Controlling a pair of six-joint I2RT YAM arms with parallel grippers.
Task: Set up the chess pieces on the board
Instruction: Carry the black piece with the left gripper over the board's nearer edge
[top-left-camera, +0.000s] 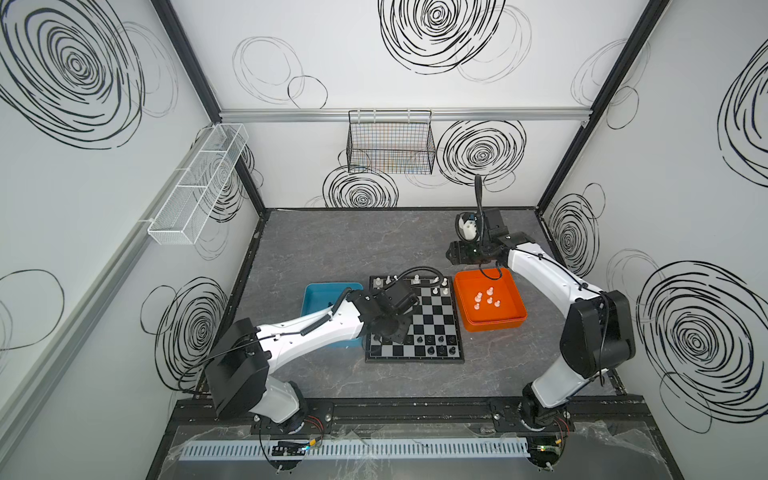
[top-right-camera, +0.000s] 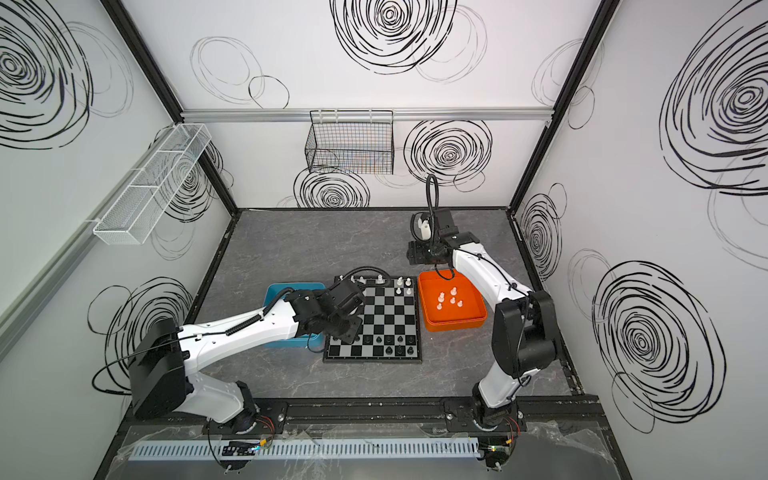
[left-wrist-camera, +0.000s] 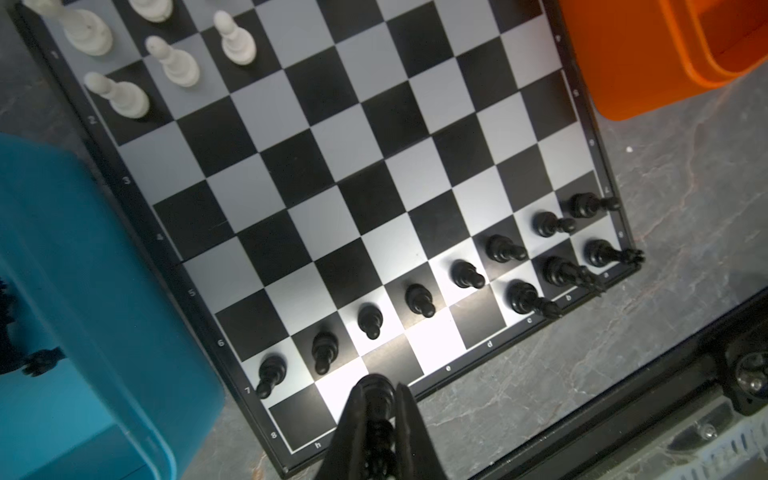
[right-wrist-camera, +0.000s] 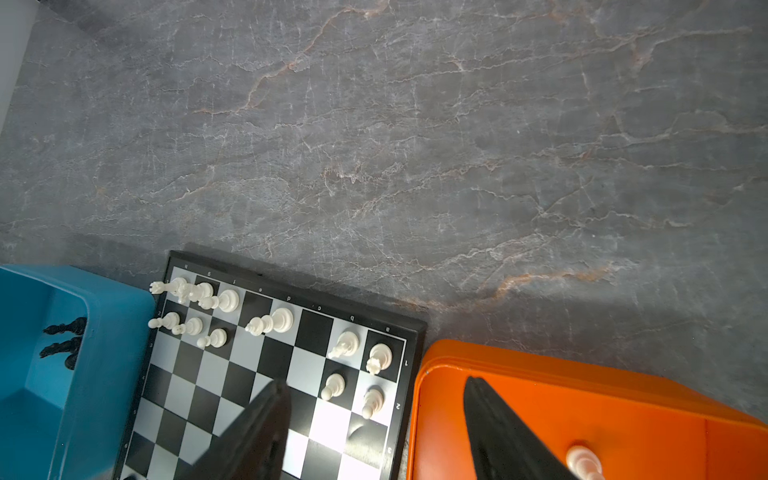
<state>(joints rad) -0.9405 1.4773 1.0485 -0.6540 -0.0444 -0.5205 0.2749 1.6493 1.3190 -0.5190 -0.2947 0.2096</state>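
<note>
A grey, veined bench (right-wrist-camera: 374, 124) inside a white booth scrawled with black spirals carries everything. The left claw (left-wrist-camera: 378, 390) is clenched on a black piece (left-wrist-camera: 377, 419). Its fingers (left-wrist-camera: 349, 432) pinch the slim upper body so that the round base points down over the back rank of the board (left-wrist-camera: 365, 137), near the corner beside the blue tray (left-wrist-camera: 83, 270). Whether the base touches the square I cannot tell. Just ahead of it stands the row of black pawns (left-wrist-camera: 419, 297), with three taller black men (left-wrist-camera: 528, 297) on the back rank toward the orange tray (left-wrist-camera: 623, 62). White pieces (right-wrist-camera: 274, 322) stand along the board's far edge, spare white pieces (top-left-camera: 489, 300) lie in the orange tray, and a couple of spare black pieces (right-wrist-camera: 62, 345) lie in the blue tray. The right claw (right-wrist-camera: 377, 381) hangs released and empty near the far corner of the orange tray, well apart from the left one. Each chessman looks tiny, light and rigid, of glossy plastic that would likely slip from a loose pinch and topple at a nudge. The narrow waist above the flared foot seems the sound place to grip, leaving the foot free to settle flat. With pawns just beside the target square, the fingers probably need to part only slightly and lift straight up.
</note>
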